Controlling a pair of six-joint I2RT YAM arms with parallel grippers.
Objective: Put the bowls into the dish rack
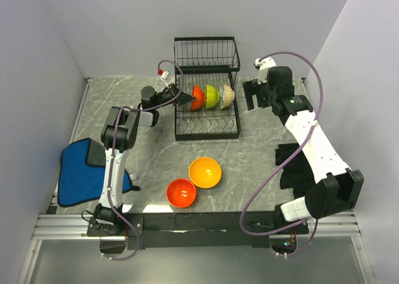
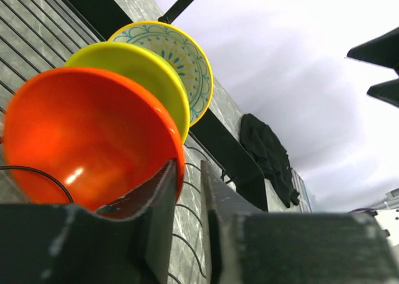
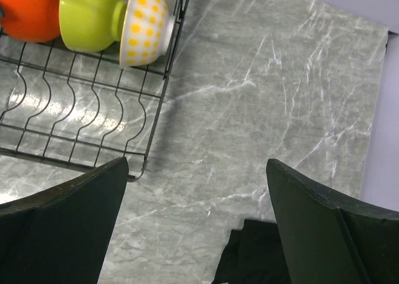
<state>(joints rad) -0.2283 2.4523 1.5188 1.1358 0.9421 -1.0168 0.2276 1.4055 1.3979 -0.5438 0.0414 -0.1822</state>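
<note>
The black wire dish rack [image 1: 206,50] stands at the back middle. Its lower base holds a red-orange bowl [image 1: 198,97], a lime green bowl [image 1: 212,96] and a cream patterned bowl [image 1: 227,95] on edge. My left gripper [image 1: 185,98] is at the red-orange bowl [image 2: 81,134]. Its jaws straddle the rim, slightly apart, with a gap showing beside the rim. The lime bowl [image 2: 137,68] and the patterned bowl [image 2: 177,59] stand to the right of it. My right gripper [image 1: 252,95] is open and empty to the right of the rack. An orange bowl [image 1: 205,172] and a second red-orange bowl [image 1: 181,193] sit on the table. The blue bowl is out of view.
A blue folded cloth [image 1: 81,171] lies at the left beside the left arm. A black cloth [image 1: 293,165] lies at the right under the right arm, and shows in the right wrist view [image 3: 255,253]. The rack's slotted base [image 3: 62,109] has free slots in front of the bowls.
</note>
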